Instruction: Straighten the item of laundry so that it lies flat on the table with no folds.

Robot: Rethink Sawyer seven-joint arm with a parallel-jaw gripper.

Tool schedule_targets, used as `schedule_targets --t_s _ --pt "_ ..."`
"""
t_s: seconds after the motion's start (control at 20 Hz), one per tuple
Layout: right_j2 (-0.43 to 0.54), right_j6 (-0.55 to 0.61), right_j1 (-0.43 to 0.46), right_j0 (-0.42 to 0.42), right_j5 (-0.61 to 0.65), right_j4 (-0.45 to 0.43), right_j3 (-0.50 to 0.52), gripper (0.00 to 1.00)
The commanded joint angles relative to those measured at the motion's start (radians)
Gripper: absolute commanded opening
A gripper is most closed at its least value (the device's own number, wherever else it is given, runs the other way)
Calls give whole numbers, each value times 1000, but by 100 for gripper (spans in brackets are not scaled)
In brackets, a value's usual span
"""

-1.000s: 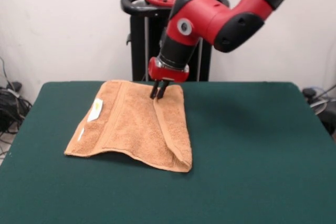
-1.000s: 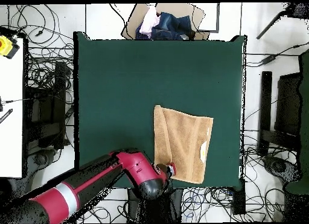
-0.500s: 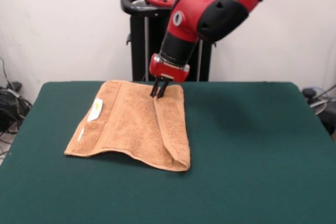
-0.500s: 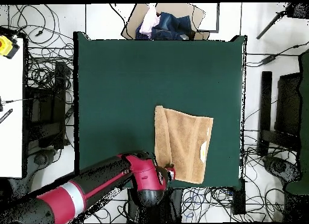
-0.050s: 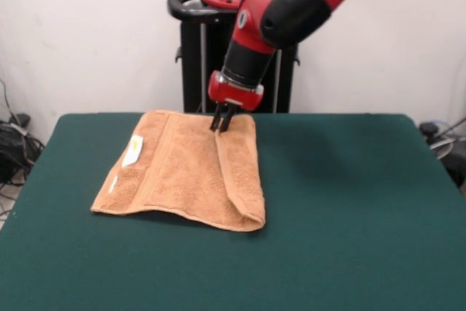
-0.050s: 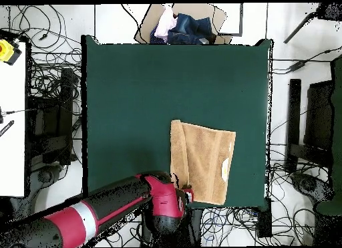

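The green surface (image 5: 349, 202) stretches wide on most sides of the towel (image 5: 186, 172), with the biggest bare stretch to the right in the front view and toward the near edge. In the overhead view the towel (image 6: 202, 162) lies in the lower right part of the surface (image 6: 133, 98), close to the edge by the robot's base and not far from the right-hand edge.

The towel is not flat: 1 long flap is folded over along its right side in the front view, making a doubled strip that runs from the far edge down to the near corner. A white tag (image 5: 132, 152) shows near its left end, and a band stripe runs beside it.

The gripper (image 5: 220, 120) stands at the towel's far edge, right at the top of the folded strip. Its jaws are drawn narrow and point down with their tips touching the cloth; I cannot tell from here whether any cloth is pinched between them.

Count: 1 towel, 1 arm (image 6: 87, 215), 1 gripper.
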Motion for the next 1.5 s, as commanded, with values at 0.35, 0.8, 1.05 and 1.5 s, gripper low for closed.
schedule_targets --t_s 0.35,0.8,1.05,1.5 --pt "234 -178 -29 -40 -105 -34 74 0" --pt "243 -194 -17 -41 -75 -15 62 0" --pt "247 -186 -18 -39 -60 -18 58 0" --pt "217 -199 -7 -92 -79 30 36 0"
